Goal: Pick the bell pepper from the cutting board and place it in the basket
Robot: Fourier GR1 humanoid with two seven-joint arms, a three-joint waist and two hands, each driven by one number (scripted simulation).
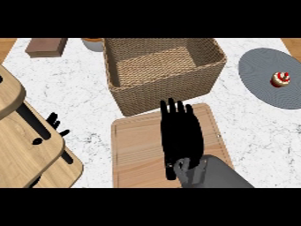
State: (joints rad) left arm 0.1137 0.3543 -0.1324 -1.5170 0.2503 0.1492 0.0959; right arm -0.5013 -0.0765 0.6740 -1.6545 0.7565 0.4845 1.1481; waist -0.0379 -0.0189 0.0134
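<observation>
The woven basket [162, 70] stands at the counter's middle back, and no object shows inside it. Just in front of it lies the wooden cutting board [133, 154]. My right hand [180, 137] stretches over the board's right half with straight fingers pointing at the basket's near wall, so it is open. No bell pepper shows anywhere; the hand hides the part of the board beneath it. My left hand [54, 125] shows only as spread dark fingers at the left, beside a wooden stand.
A tiered wooden stand [16, 132] fills the left side and covers most of my left arm. A grey plate [276, 77] at the right carries a small red and white item [281, 79]. A brown block [46, 46] and an orange-topped object [92, 43] sit at the back left.
</observation>
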